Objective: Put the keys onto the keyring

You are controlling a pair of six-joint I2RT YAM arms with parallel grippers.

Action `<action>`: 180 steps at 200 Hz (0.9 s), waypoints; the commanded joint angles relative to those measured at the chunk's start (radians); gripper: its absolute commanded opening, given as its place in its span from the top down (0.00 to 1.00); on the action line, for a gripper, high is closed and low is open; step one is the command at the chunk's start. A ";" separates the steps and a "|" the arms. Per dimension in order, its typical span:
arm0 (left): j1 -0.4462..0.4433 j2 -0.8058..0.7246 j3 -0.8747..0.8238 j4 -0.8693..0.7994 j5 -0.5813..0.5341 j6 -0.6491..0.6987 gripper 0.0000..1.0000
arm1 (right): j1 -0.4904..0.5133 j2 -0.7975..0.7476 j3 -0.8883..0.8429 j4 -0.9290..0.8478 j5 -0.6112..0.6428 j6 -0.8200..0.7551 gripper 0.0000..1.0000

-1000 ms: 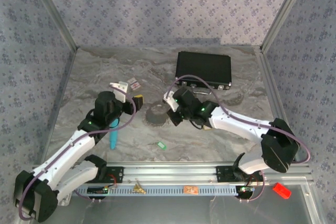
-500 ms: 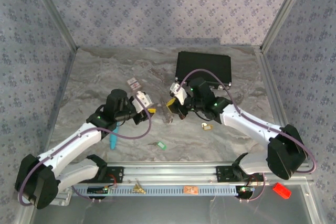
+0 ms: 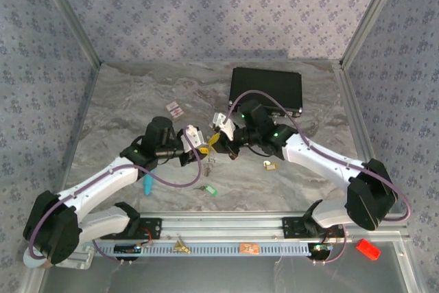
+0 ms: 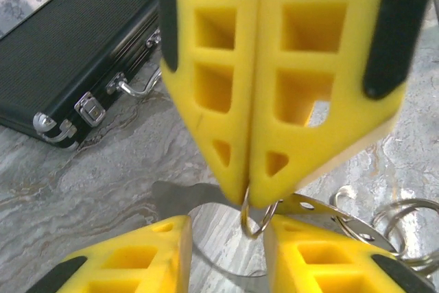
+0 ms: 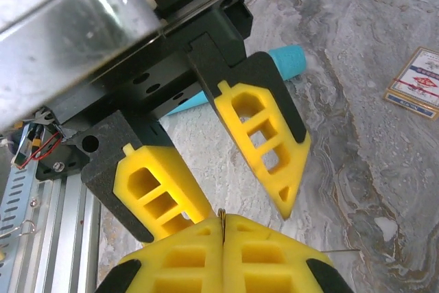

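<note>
Marble top point(image 3: 137, 101) near black case point(image 3: 266, 90): right gripper point(image 4: 250, 200) clamps keyring point(image 4: 243, 219), left gripper point(image 3: 199, 143) apart (empty); you close left gripper on keyring next.

The left gripper point(image 3: 200, 145) and the right gripper point(image 3: 217, 141) meet tip to tip near the middle of the table point(image 3: 130, 101), the left gripper on the left. The keyring point(image 4: 244, 216) hangs between them, pinched in the right gripper's closed fingers, with the left gripper's spread fingers on either side of it. The case point(image 3: 266, 90) lies far of the right gripper, right of centre. The card point(image 3: 175, 108) lies left of the case and far of the left gripper. The pen point(image 3: 147, 183) lies near-left, partly under the left arm. The nearer key point(image 3: 210, 189) lies near of both grippers, toward the rail point(image 3: 226, 223). The farther key point(image 3: 270, 165) lies right of it, just near of the right arm.
</note>
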 commanded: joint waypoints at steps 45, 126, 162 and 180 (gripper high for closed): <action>-0.006 -0.030 -0.022 0.013 0.075 0.054 0.72 | 0.024 0.017 0.048 -0.054 0.041 -0.071 1.00; -0.007 -0.045 -0.027 0.030 0.055 0.057 1.00 | 0.030 0.008 0.045 -0.057 0.033 -0.071 1.00; -0.008 -0.063 -0.040 0.062 0.015 0.056 1.00 | -0.043 -0.108 -0.058 0.085 0.001 -0.011 0.62; -0.013 -0.076 -0.056 0.085 -0.016 0.071 1.00 | -0.044 -0.220 -0.216 0.250 0.034 -0.121 0.56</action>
